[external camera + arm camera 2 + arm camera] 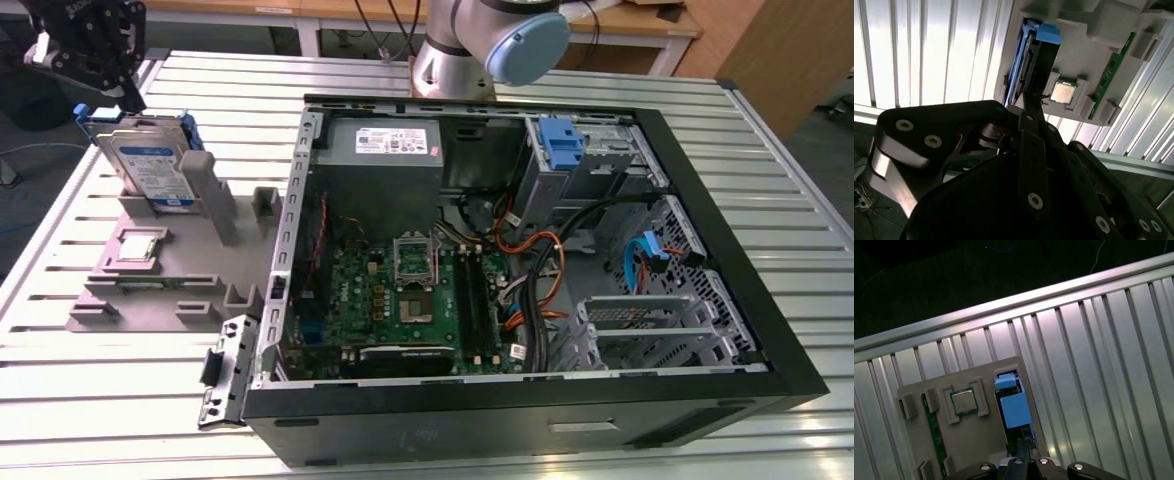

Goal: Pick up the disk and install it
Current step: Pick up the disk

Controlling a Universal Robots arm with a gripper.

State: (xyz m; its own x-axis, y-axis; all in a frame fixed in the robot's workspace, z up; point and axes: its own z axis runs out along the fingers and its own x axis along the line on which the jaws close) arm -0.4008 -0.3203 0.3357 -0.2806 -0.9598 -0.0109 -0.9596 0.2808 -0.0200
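The gripper [1031, 106] hangs just above the top edge of the disk [1026, 55]; I cannot tell whether the claw is spread or closed, or whether it touches the disk. The disk stands upright on edge in a slot at one end of the grey holder [1089, 50], its blue bracket uppermost. On that holder the processor chip [1064, 92] lies flat just beside the disk with a green memory stick [1111, 75] past it, and the open computer case [787, 380] sits beside the holder, on the exterior view's right.
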